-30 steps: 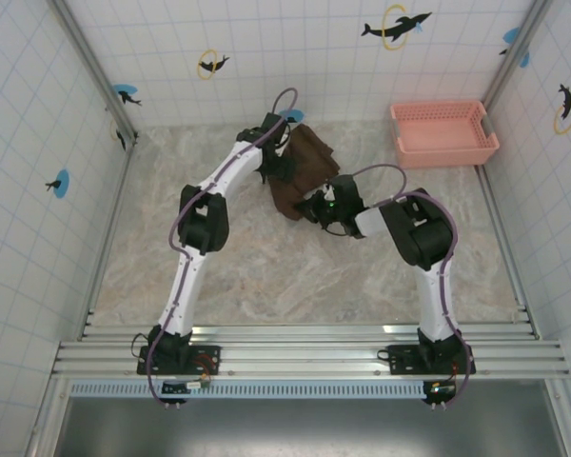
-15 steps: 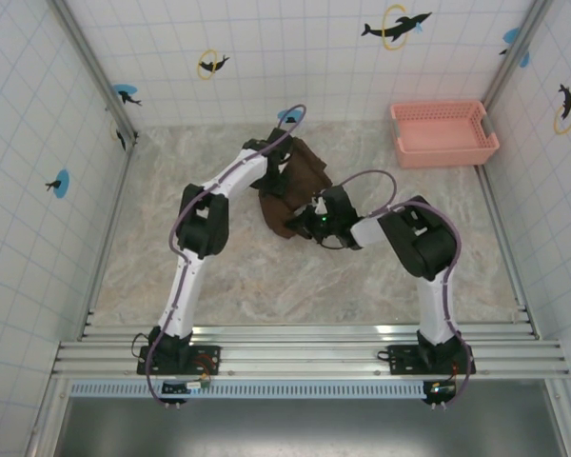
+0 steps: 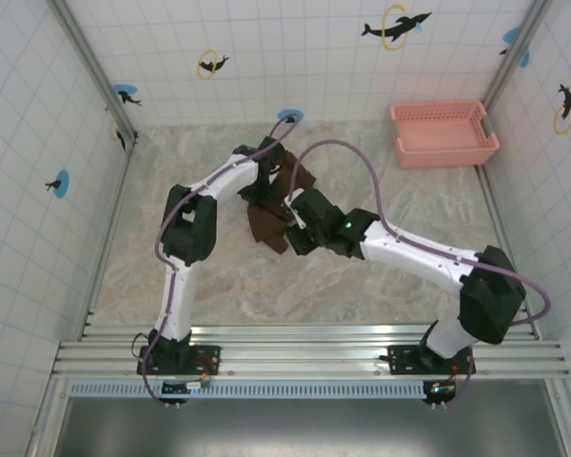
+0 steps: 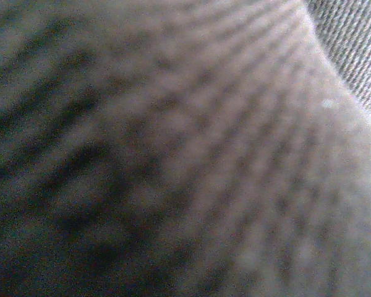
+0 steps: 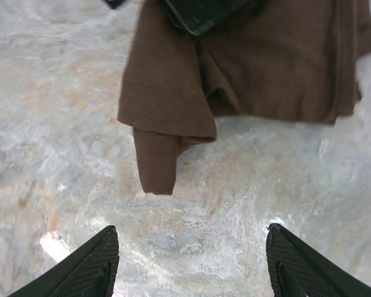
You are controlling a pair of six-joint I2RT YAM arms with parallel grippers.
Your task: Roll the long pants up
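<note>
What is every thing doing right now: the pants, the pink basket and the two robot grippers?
long pants, bunched in a heap on the table, one narrow flap sticking out.
pink basket, upright near the far right corner, nothing visible inside.
left gripper, down on the pants; open or shut is not clear.
right gripper, open and empty, over bare table near the flap.

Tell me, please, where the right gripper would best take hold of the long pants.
Probably the narrow tab that sticks out of the long pants toward the right gripper, approached from the near side, low over the table. It lies flat, clear of the bunched cloth, and the open jaws face it.
</note>
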